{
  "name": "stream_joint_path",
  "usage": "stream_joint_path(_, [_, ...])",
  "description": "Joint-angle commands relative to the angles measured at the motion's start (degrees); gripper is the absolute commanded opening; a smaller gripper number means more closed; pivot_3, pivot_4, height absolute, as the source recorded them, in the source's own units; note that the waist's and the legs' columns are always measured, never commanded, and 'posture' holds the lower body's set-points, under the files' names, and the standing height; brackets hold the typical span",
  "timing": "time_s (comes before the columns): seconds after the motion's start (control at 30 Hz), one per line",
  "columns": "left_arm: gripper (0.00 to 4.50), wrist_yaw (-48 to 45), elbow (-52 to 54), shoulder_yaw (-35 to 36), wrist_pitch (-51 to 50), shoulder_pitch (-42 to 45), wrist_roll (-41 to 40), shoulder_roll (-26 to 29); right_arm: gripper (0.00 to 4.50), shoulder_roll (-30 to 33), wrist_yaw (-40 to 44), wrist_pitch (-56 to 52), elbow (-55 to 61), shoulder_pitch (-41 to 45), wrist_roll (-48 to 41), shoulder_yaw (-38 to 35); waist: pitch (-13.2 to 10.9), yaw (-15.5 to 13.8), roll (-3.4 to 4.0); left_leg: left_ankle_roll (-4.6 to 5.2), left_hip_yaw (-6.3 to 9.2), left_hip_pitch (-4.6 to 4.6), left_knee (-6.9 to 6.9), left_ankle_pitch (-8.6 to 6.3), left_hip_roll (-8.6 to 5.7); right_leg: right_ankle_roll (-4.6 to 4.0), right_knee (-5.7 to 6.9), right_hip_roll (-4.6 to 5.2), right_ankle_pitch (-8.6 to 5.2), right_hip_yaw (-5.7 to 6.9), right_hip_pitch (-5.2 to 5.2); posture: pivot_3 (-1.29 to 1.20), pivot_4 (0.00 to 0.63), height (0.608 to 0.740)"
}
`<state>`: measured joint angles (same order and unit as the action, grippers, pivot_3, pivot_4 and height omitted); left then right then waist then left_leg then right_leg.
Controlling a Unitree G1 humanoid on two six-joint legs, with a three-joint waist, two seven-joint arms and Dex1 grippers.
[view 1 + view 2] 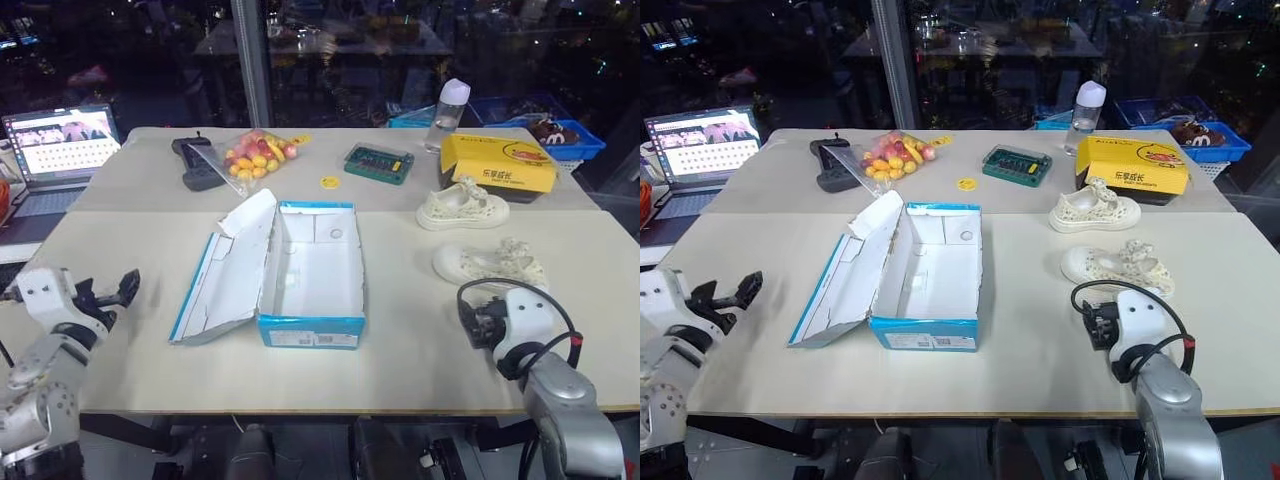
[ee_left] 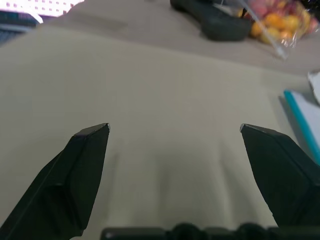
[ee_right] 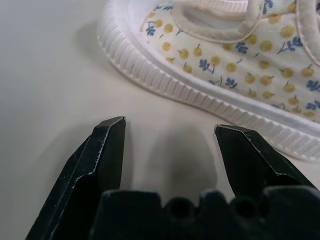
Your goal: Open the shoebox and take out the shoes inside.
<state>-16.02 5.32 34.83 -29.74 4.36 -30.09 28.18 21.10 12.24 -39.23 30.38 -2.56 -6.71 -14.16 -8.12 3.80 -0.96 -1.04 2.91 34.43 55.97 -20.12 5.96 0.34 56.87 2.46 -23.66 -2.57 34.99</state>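
Shoebox (image 1: 312,285) sits open mid-table, a bit toward the near edge of the table (image 1: 420,370). Its lid (image 1: 228,270) is folded out to our left and rests on the surface with the white inside facing up. We see bare white cardboard inside the box.

Both shoes are on the table on the right side. One shoe (image 1: 463,207) stands upright close to the seam where the two tabletops meet, just in front of the yellow box (image 1: 499,165). The other shoe (image 1: 490,264) lies nearer to us, between that first shoe and the right gripper (image 3: 169,131).

Right gripper is low over the table near the near-right corner, pointing at the nearer shoe. Its fingers (image 3: 107,145) stand apart and grasp nothing. In the wrist view the ribbed sole edge is just past the fingertips, with a strip of bare table between, so no contact.

Left gripper (image 2: 175,129) is by the table's left edge, well clear of the lid. Its fingers (image 2: 87,150) are spread wide and empty, with plain tabletop between them.

Far half of the table: laptop (image 1: 62,150) at the far-left corner, black controller (image 1: 197,163), bag of fruit (image 1: 255,155), small yellow disc (image 1: 329,182), green case (image 1: 379,163), water bottle (image 1: 449,113). A blue basket (image 1: 560,135) sits beyond the far-right corner.
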Motion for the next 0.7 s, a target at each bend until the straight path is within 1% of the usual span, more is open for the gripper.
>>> stream_joint_path(0.03, [4.5, 0.8, 0.5, 0.5, 2.1, 0.4, 0.9, 0.4, 3.4, 0.0, -0.2, 1.8, 0.1, 0.9, 0.3, 0.5, 0.0, 0.0, 0.01, 0.0, 0.0, 0.01, 0.0, 0.0, 0.0, 0.0, 0.05, 0.0, 0.0, 0.0, 0.02, 0.0, 0.15, 0.643])
stream_joint_path(0.2, [4.5, 1.3, -0.3, 1.0, 4.0, 1.1, 0.5, -0.8, 3.4, 0.0, -0.1, 3.2, -0.2, -0.4, 0.3, 0.0, 0.0, -0.1, 0.02, 0.0, 0.0, 0.02, -0.01, 0.0, -0.01, 0.04, 0.11, 0.01, -0.05, -0.01, 0.05, 0.0, 0.15, 0.643])
stream_joint_path(0.47, [4.5, 1.9, -4.3, -1.5, 6.8, 4.4, 3.0, -0.5, 3.4, 1.6, 1.3, 7.3, -4.7, 1.3, 0.7, 0.3, 0.1, -0.1, -0.07, 0.0, 0.0, 0.01, 0.02, 0.0, -0.03, 0.04, 0.11, 0.02, -0.05, -0.01, 0.05, 0.0, 0.15, 0.643])
stream_joint_path(0.7, [4.5, 1.9, -4.5, -0.2, 9.8, 3.1, 2.7, -1.1, 3.4, 1.9, 1.3, 9.5, -7.2, 1.3, 1.3, -0.3, 0.2, 0.0, -0.18, 0.0, -0.01, 0.03, 0.04, 0.0, -0.03, 0.04, 0.11, 0.02, -0.05, -0.04, 0.05, 0.0, 0.15, 0.643])
